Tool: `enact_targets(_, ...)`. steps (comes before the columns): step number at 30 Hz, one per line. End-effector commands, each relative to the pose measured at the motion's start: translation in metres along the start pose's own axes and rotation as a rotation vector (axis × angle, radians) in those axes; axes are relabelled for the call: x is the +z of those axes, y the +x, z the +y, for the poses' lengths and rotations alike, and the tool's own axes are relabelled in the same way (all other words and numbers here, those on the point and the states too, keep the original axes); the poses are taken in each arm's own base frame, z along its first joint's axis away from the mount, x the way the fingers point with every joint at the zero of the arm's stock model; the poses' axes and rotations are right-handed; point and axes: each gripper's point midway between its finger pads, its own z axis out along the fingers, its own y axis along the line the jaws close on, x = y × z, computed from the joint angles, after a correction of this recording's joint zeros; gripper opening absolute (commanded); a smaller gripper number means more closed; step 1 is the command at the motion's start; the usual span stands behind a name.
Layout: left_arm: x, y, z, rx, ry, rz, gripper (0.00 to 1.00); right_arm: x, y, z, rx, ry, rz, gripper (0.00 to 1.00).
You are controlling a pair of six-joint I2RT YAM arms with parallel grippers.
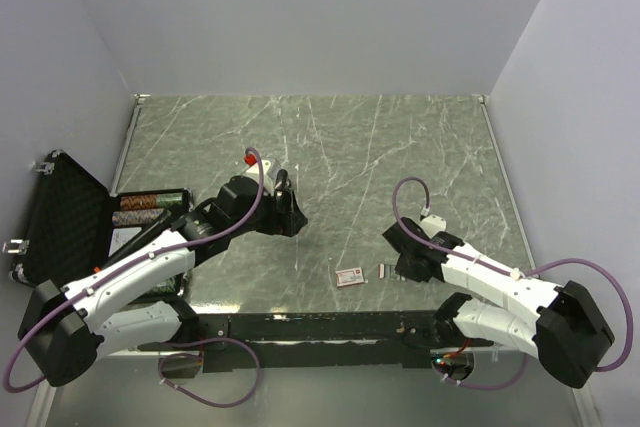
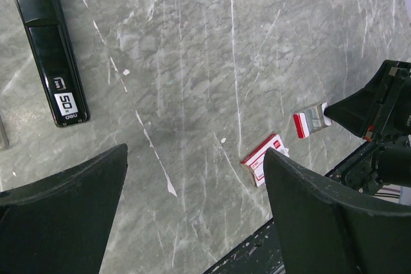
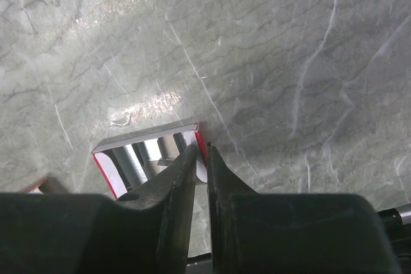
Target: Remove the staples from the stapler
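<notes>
The black stapler (image 2: 51, 49) lies closed on the marble table, in the upper left of the left wrist view; from above it (image 1: 283, 180) shows just beyond my left gripper. My left gripper (image 2: 196, 203) is open, empty and above the table. Silvery staples (image 3: 135, 162) lie as strips in an open red-and-white tray (image 3: 106, 171). My right gripper (image 3: 202, 149) is shut on that tray's red side wall. The tray (image 2: 311, 120) and the right gripper (image 1: 393, 266) sit near the front edge. The red-and-white box sleeve (image 1: 351, 276) lies beside the tray.
An open black case (image 1: 60, 217) with small items stands at the table's left edge. A black rail (image 1: 320, 327) runs along the near edge. Grey walls enclose the table on three sides.
</notes>
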Motion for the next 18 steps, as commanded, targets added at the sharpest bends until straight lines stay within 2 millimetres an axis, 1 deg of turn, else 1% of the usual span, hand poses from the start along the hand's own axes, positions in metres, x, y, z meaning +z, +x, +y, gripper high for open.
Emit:
enact_targets(1, 0.0014, -0.0076, -0.0054, -0.009, 0.016, -0.033, 0.91, 0.0006, 0.0007, 0.0002, 0.002, -0.007, 0.001, 0.19)
enact_targets(6, 0.0010, -0.0086, -0.0053, -0.008, 0.017, -0.037, 0.91, 0.0006, 0.0005, 0.0007, -0.012, -0.004, 0.004, 0.18)
enact_targets(12, 0.0033, -0.0052, -0.0032, -0.008, 0.013, -0.031, 0.91, 0.0012, -0.0005, 0.0019, -0.026, 0.003, 0.003, 0.18)
enact_targets(18, 0.0043, -0.0010, -0.0020, -0.011, 0.015, -0.028, 0.91, 0.0030, -0.0002, 0.0038, -0.047, 0.010, 0.012, 0.16)
